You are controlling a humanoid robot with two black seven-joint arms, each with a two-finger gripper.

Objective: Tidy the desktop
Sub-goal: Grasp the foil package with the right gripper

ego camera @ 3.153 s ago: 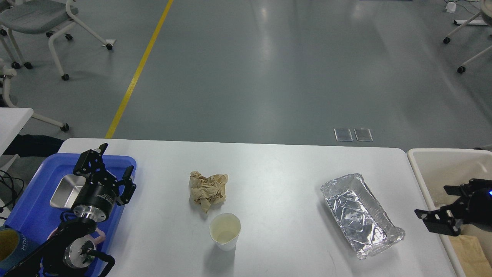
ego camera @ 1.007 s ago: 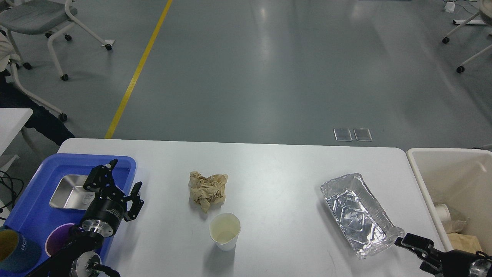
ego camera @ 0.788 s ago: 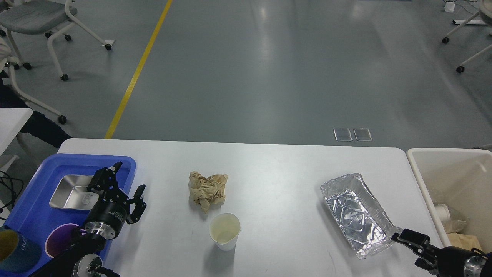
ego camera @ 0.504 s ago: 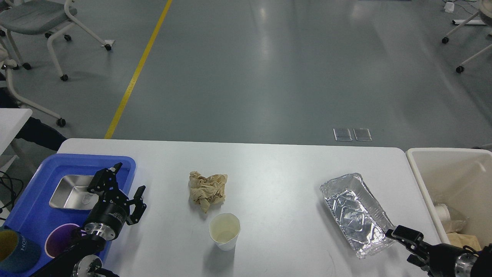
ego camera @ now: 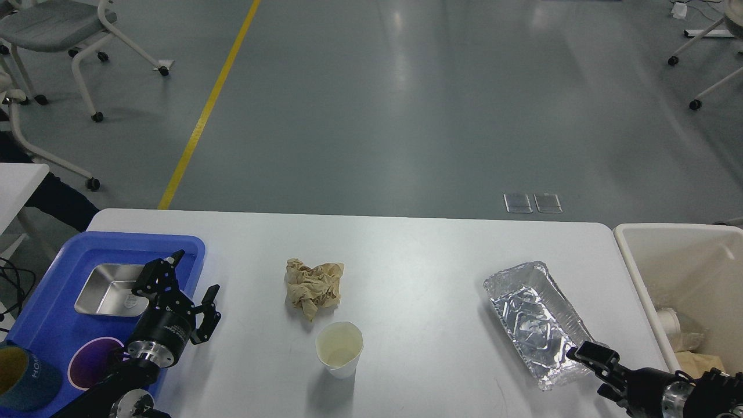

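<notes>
The left end effector (ego camera: 184,277) hangs over the right edge of the blue tray (ego camera: 46,316), its two black fingers spread apart with nothing between them. The right end effector (ego camera: 591,359) reaches in from the lower right corner, its tip at the near end of the crumpled foil container (ego camera: 537,322); only one dark finger can be made out against the foil, so I cannot tell how far it is parted or whether it grips the rim. Both work over the surface (ego camera: 418,255), a wide, smooth white rectangular top with rounded far corners that fills the lower half of the view, its near edge cut off by the frame. At its middle lies a crumpled brown paper wad (ego camera: 313,286), and just in front of that stands an upright white paper cup (ego camera: 339,349). In the tray sit a shiny steel dish (ego camera: 107,287), partly hidden by the left arm, a purple cup (ego camera: 93,361), and a dark cup (ego camera: 23,377) cut off at the corner, with pale lettering that reads "HOM". A cream plastic bin (ego camera: 638,261) adjoins the surface's right end, its contents hard to make out.
</notes>
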